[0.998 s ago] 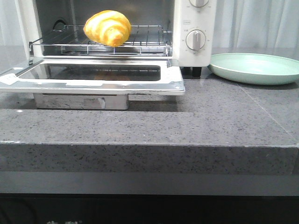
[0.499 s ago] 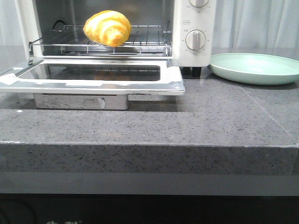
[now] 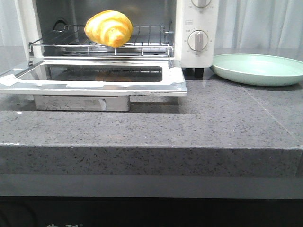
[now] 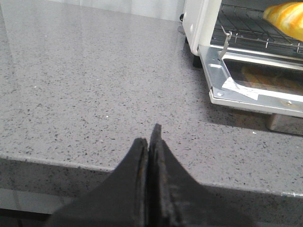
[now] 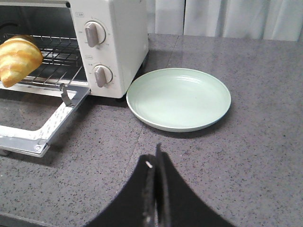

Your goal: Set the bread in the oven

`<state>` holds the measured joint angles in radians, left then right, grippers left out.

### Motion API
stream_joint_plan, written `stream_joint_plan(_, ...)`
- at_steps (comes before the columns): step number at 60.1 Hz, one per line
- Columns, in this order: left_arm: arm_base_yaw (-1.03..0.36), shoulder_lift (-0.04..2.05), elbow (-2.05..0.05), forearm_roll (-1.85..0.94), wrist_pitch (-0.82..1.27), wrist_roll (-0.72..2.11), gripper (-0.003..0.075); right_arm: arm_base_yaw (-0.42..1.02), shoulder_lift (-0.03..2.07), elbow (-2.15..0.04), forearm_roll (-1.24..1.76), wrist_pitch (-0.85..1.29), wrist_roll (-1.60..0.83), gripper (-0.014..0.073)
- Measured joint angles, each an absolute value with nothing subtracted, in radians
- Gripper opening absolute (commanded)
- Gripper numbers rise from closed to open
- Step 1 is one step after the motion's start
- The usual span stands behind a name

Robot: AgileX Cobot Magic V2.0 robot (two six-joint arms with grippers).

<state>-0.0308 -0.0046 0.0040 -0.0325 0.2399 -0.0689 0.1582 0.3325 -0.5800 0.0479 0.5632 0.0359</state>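
Golden bread (image 3: pixel 109 28) sits on the open oven (image 3: pixel 196 28) rack; left gripper (image 4: pixel 149 142) and right gripper (image 5: pixel 156 163) clenched.

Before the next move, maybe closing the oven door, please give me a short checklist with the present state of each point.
1. Bread lies on the wire rack inside the oven: ok.
2. Oven door is closed: not ok, it is folded down, open.
3. Left gripper holds nothing: ok, fingers shut together, away from the oven.
4. Right gripper holds nothing: ok, shut, in front of the green plate.
5. Bread clears the door's closing path: cannot tell.
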Motion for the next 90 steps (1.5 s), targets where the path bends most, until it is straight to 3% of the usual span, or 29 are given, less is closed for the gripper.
stream_joint_plan(36,-0.031,-0.005,0.004,-0.033,0.240,-0.069,-0.0020,0.151,0.320,-0.565,0.048,0.542,0.036,-0.0060)
stream_joint_plan(62,-0.031,-0.005,0.004,-0.033,0.240,-0.069,-0.0020,-0.043,0.005,-0.141,0.039,0.337,0.014,-0.0060)
stream_joint_plan(75,-0.031,-0.005,0.004,-0.032,0.240,-0.069,-0.0020,-0.043,-0.010,0.015,0.044,0.233,0.012,-0.0060)
stream_joint_plan(90,-0.031,-0.005,0.004,-0.032,0.240,-0.069,-0.0020,-0.043,-0.010,0.028,0.048,0.171,0.012,-0.0060)
